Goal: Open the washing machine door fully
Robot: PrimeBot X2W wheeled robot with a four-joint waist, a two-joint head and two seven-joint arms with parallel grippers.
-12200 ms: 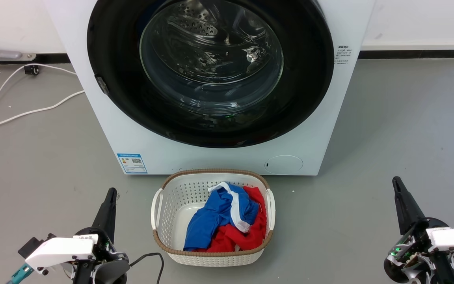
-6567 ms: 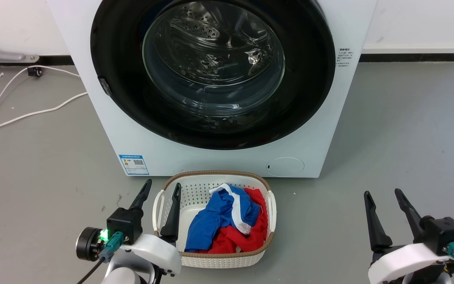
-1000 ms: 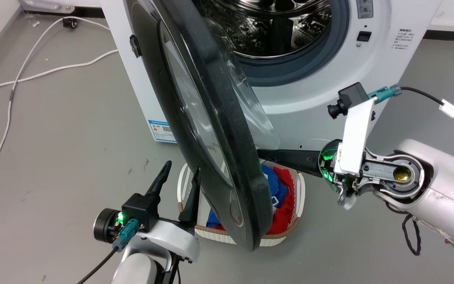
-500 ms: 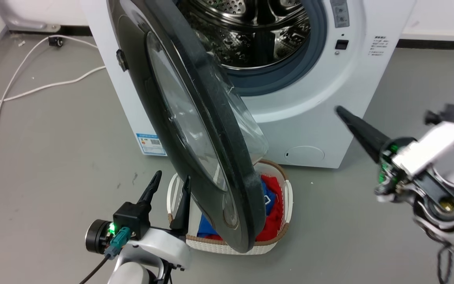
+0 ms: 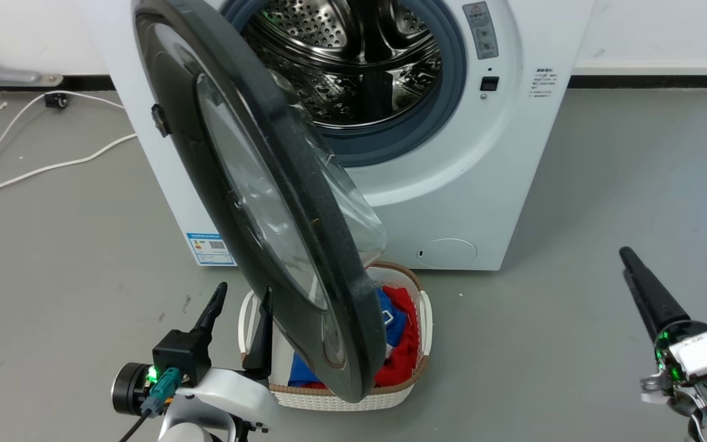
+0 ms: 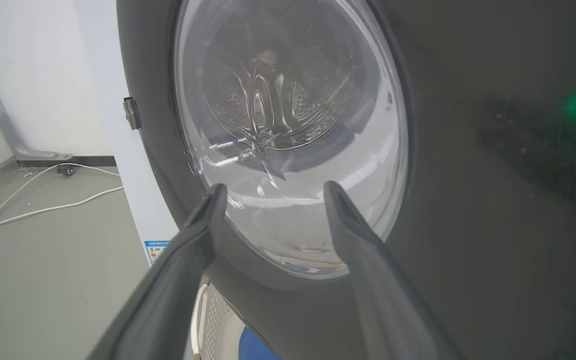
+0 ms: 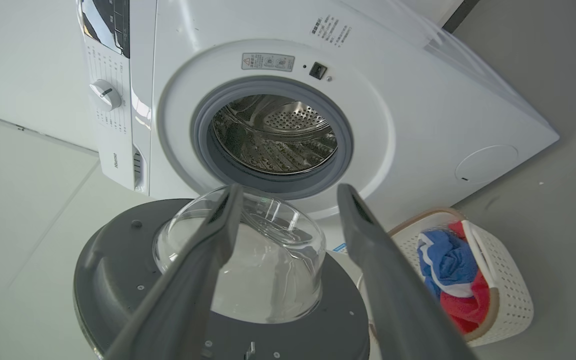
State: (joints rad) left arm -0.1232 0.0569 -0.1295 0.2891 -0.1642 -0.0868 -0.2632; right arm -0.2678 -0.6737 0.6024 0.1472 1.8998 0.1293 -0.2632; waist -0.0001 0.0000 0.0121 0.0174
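Door [image 5: 280, 202] hanging half open; left gripper [image 5: 243, 288] hovering beside its lower rim, right gripper [image 7: 289, 190] pointing well clear of it; both spread, empty.

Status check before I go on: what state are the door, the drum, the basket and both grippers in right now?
Door: partly open, swung out on its left hinge, not yet fully back.
Drum: uncovered, no laundry in the part that shows.
Basket: on the floor in front of the machine, holding blue and red clothes.
Left gripper: open, empty, facing the door's outer side.
Right gripper: open, empty, apart from the door.
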